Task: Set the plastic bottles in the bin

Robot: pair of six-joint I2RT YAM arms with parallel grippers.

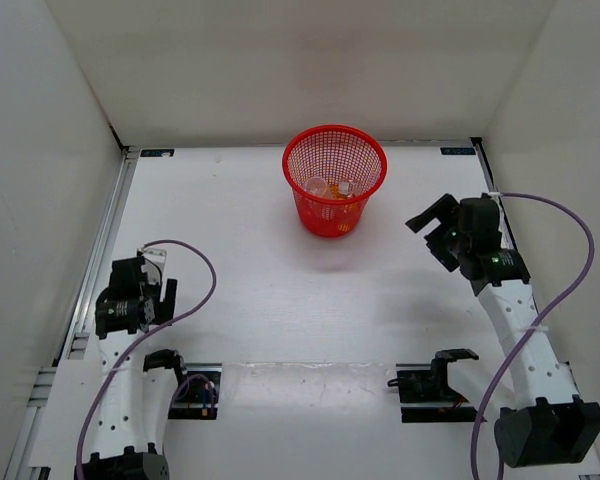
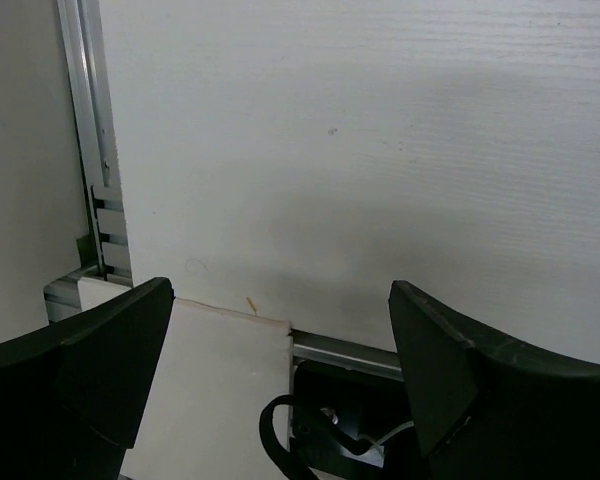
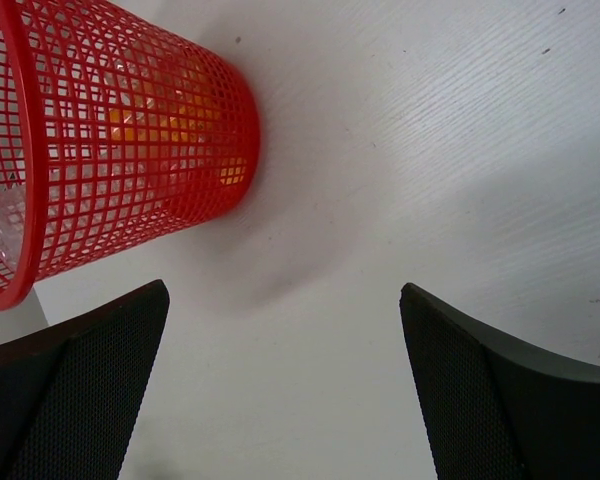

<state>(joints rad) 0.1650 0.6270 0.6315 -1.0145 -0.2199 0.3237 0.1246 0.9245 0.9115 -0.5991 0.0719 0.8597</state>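
**Both arms empty, bottles in the bin at the far end**

Closest to the arm bases, the left end effector (image 2: 280,290) hangs low over the near-left corner of the bench (image 1: 280,300). Its two dark fingers are spread wide with only bare white surface between them. An aluminium rail (image 2: 85,150) runs along the bench edge just to its left.

Further out on the right side, the right end effector (image 3: 283,290) is raised above the bench, and its arm trails a purple cable (image 1: 570,260). Its fingers are also spread wide apart and hold nothing. It is turned toward the bin, well clear of it and not touching.

At the far middle of the bench, the red mesh bin (image 1: 320,215) stands upright on its solid base. The plastic bottles (image 1: 317,185) lie inside at the bottom. From above, clear plastic shapes show through the open mouth. In the right wrist view, orange patches show through the mesh wall near the base. The mesh blurs them too much to count the bottles or to tell how each one lies.
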